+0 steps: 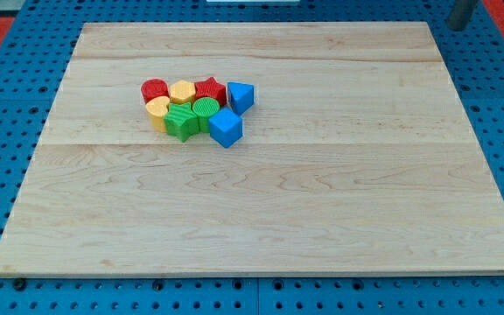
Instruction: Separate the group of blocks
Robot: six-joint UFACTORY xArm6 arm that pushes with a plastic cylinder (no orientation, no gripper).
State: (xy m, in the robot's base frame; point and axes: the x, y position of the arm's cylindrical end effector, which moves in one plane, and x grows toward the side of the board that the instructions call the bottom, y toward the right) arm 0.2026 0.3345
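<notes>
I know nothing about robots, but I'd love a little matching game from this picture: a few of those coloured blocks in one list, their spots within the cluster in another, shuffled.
Blocks:
1. red cylinder block
2. blue cube block
3. green star-shaped block
4. blue triangular block

Places in the cluster:
A. top right corner
B. top left corner
C. bottom row, middle
D. bottom right corner

Pairs: 1-B, 2-D, 3-C, 4-A.

My tip sits far off, at the view's top right.

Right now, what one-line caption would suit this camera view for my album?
Eight coloured blocks huddle together on a wooden board, while my tip waits far off at the view's top right.
</notes>
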